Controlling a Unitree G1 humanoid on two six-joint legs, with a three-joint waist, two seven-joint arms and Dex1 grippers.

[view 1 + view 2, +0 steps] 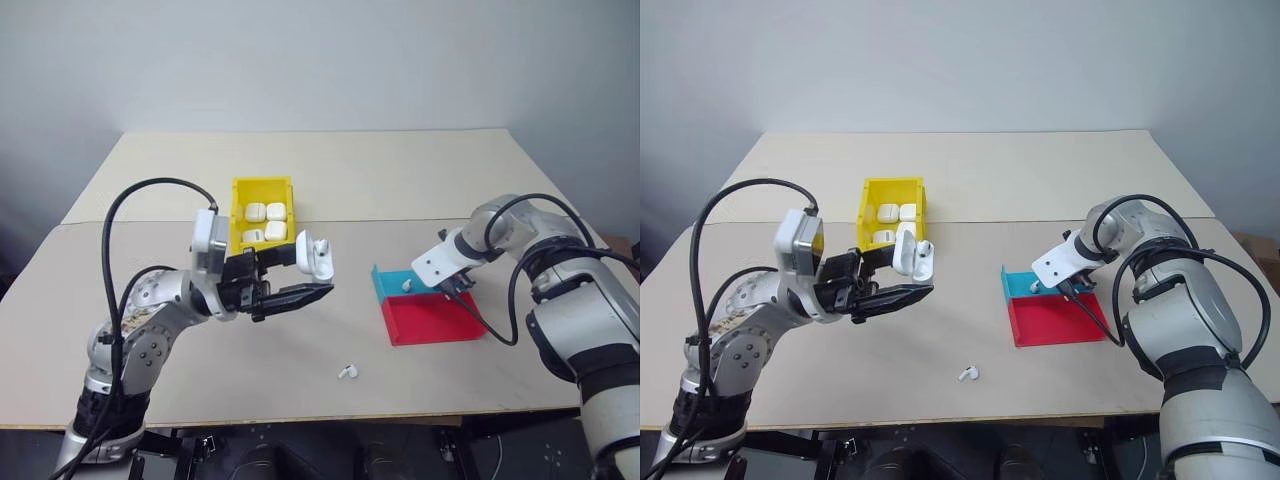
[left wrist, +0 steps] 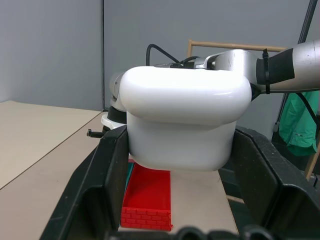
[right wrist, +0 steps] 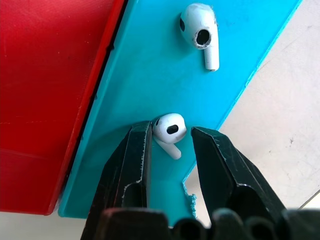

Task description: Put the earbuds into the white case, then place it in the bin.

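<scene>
My left gripper (image 1: 312,272) is shut on a white case (image 1: 316,257), held above the table just in front of the yellow bin (image 1: 262,185). The same case fills the space between the black fingers (image 2: 107,175) in the left wrist view. My right gripper (image 1: 458,287) points down into the teal tray (image 1: 392,282). Its fingers stand open on either side of an earbud (image 3: 170,127) lying there; one finger touches it and the other is a little apart. A second earbud (image 3: 200,32) lies further along that tray. A third earbud (image 1: 347,371) lies on the table near the front edge.
Several white cases (image 1: 265,222) lie inside the yellow bin. A low red tray (image 1: 430,318) adjoins the teal tray on its near side. The table's front edge (image 1: 300,420) runs close below the loose earbud.
</scene>
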